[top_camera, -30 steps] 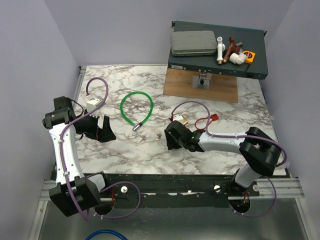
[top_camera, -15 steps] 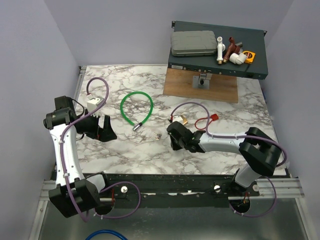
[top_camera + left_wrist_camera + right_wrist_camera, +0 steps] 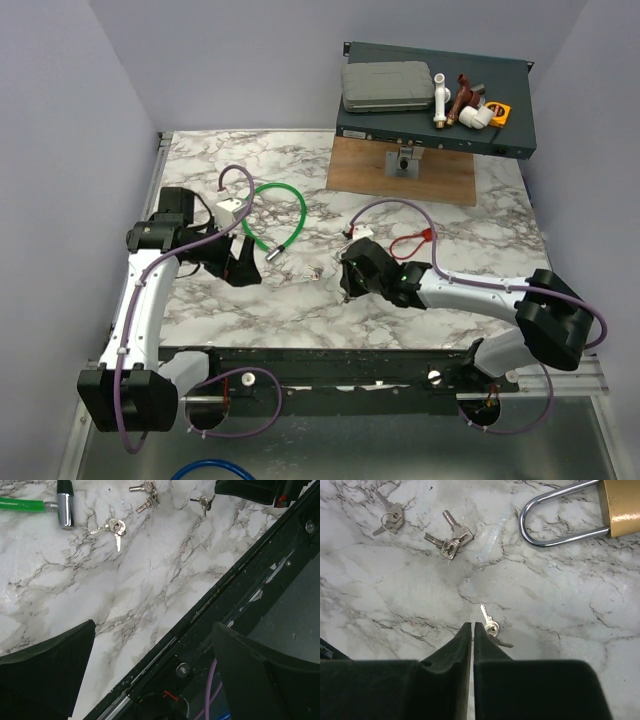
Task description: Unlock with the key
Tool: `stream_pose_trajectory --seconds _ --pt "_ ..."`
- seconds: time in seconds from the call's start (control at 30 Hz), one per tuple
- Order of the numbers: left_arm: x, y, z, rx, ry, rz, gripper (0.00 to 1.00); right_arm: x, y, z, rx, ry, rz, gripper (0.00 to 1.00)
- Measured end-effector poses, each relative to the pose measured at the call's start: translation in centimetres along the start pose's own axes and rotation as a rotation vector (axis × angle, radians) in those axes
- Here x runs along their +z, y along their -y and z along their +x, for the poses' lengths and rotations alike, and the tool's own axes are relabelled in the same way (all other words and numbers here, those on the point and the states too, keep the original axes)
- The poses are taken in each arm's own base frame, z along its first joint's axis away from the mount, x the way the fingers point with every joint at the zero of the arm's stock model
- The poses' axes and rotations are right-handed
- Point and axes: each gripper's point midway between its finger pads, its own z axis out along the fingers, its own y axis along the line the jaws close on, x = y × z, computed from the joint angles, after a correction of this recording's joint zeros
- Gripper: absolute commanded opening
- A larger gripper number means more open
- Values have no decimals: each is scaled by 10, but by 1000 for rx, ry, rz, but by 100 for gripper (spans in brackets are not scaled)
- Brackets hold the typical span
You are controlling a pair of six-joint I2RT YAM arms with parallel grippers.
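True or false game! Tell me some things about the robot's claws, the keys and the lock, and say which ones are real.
1. The right gripper is shut. True.
2. It pinches a key. False: the small key lies on the table beside its tips, not between them.
3. The left gripper is open. True.
4. The padlock is green. False: it is brass with a silver shackle.
5. The green cable is in the left gripper. False: it lies on the table, and that gripper holds nothing.
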Motion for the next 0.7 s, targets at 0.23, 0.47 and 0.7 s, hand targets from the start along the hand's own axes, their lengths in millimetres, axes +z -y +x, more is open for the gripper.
stream_pose_trajectory --seconds 0.23,0.47,0.7 --pt "18 3 -4 11 -48 29 99 -3 1 8 -14 -21 -15 58" --pt "18 2 -4 7 -49 21 99 8 11 32 -37 -87 13 54" --pt "17 3 -4 11 -52 17 99 20 14 40 -67 -114 26 47"
